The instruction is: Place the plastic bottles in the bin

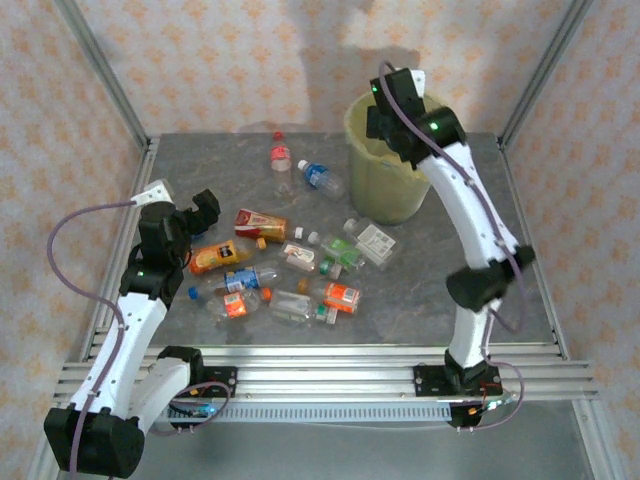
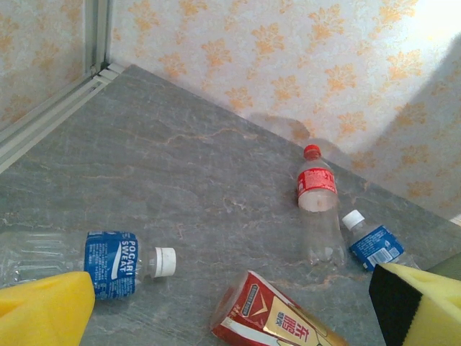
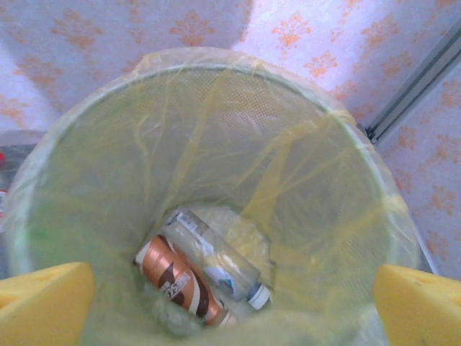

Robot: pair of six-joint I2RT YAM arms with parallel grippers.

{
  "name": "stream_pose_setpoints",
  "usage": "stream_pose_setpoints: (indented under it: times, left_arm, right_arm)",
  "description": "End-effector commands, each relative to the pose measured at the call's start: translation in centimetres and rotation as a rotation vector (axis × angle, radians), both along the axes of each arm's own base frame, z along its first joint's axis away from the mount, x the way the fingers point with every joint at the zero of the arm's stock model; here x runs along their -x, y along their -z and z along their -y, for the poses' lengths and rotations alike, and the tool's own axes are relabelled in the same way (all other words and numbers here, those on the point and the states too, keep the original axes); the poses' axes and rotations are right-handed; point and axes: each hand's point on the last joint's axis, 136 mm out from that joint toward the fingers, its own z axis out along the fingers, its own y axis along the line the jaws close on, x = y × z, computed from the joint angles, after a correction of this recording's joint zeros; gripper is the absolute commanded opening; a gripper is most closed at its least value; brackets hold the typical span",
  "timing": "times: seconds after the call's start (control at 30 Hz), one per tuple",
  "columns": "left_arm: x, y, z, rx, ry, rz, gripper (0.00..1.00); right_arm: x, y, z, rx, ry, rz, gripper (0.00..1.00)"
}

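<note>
Right gripper (image 3: 230, 306) hangs spread wide and empty straight over the bin (image 3: 328, 180) at the far right corner of the surface (image 1: 410, 295) — placed so a drop lands inside, where two bottles (image 3: 184, 285) lie. Left gripper (image 2: 230, 306), spread too, hovers by the loose bottles (image 1: 262, 225) mid-surface.

A robot lab cell: grey table (image 1: 420, 300) framed by aluminium rails (image 1: 330, 378) and patterned screens (image 1: 200, 60).

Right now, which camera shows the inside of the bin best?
The right wrist view: it looks straight down into the bin, with two bottles lying at its bottom. The top external view gives its outer wall and part of the rim.
</note>
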Motion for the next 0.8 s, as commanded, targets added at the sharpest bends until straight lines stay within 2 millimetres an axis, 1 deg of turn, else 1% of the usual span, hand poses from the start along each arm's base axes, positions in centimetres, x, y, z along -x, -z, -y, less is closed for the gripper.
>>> stream_pose_setpoints:
  times: [0.0,0.13,0.23,0.33,0.37,0.4,0.5,0.63,0.77]
  left_arm:
    - [0.3,-1.2,-0.4,0.003,-0.018,0.02,1.0]
    - [0.7,-1.1,-0.2,0.016,-0.008,0.012,1.0]
    - [1.1,-0.5,0.0,0.047,-0.005,-0.021,1.0]
    - [2.0,0.5,0.4,0.094,-0.002,-0.068,1.0]
    - [2.3,1.0,0.6,0.118,0.002,-0.085,1.0]
    - [2.7,1.5,0.9,0.146,0.004,-0.102,1.0]
    - [3.9,3.3,1.6,0.225,0.009,-0.162,1.0]
    - [5.9,5.5,2.2,0.281,-0.003,-0.26,1.0]
    - [8.4,7.1,2.1,0.311,-0.042,-0.337,1.0]
  right_arm:
    - [2.9,-1.0,2.2,-0.034,0.058,0.056,0.99]
    - [6.8,-0.4,3.7,-0.118,0.055,0.083,0.99]
    - [9.4,0.9,5.0,-0.153,0.064,0.084,0.99]
    - [11.7,2.7,6.2,-0.181,0.086,0.072,0.99]
    - [12.2,3.9,6.4,-0.188,0.094,0.057,0.99]
    - [13.1,4.5,6.8,-0.21,0.102,0.063,0.99]
    - [14.3,7.7,7.2,-0.249,0.127,0.036,0.99]
    - [15.1,12.1,7.3,-0.267,0.151,-0.032,0.99]
    - [15.8,15.2,7.8,-0.25,0.191,-0.086,0.99]
